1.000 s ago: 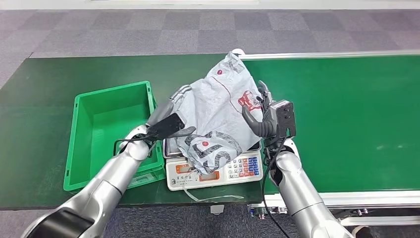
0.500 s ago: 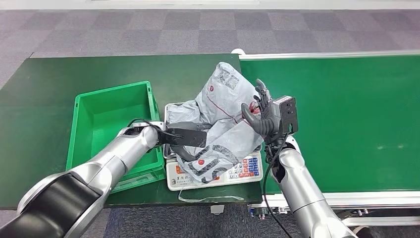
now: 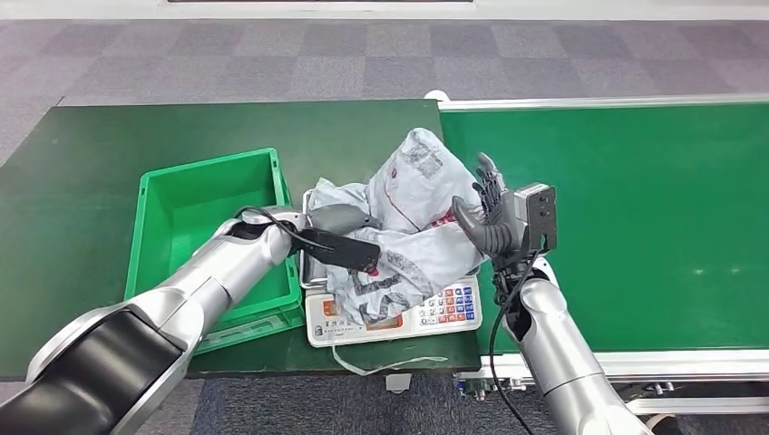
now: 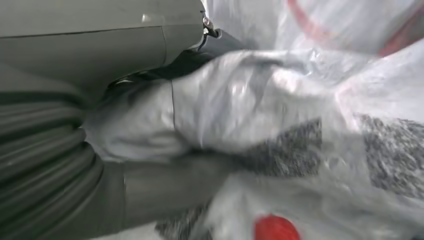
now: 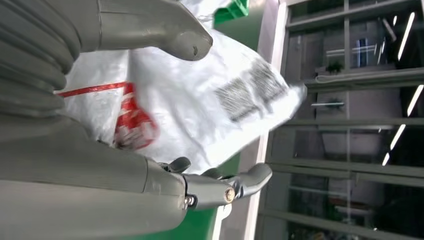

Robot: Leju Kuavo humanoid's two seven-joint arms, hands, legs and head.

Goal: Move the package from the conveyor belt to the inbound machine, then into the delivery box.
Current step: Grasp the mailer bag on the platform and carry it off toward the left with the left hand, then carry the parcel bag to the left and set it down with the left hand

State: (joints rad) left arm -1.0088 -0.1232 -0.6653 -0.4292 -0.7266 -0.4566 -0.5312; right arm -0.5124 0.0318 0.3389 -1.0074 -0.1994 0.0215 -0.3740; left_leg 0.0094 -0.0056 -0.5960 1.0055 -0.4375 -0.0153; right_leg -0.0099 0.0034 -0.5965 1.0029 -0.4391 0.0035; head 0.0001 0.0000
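The crumpled grey-white plastic mailer package [image 3: 403, 222], printed with dark lettering and a red mark, is lying slumped on the steel pan of the white weighing scale with coloured keypad [image 3: 426, 313], which is evidently serving as the inbound machine. Part of the package is draping forward over the scale's display, and its upper end is standing tilted toward the green conveyor belt [image 3: 635, 208].

The left hand [image 3: 349, 237] is reaching in from the crate side and is lying against the package's near flank. In the left wrist view the plastic is bunching over the fingers [image 4: 165, 187], and they are pinching the film. The placement suggests the hand is positioned to draw the package sideways.

The right hand [image 3: 485, 217] is standing upright just beside the package's belt-side edge, fingers spread and holding nothing; the right wrist view shows an open gap between thumb and fingers with the package beyond. It appears to be acting as a guard or releasing support.

The open green plastic crate [image 3: 154, 263], judged to be the delivery box, is sitting on the dark green tabletop [image 3: 82, 154] touching the scale's left side, so the remaining transfer is short. The loose film may snag on the crate rim.
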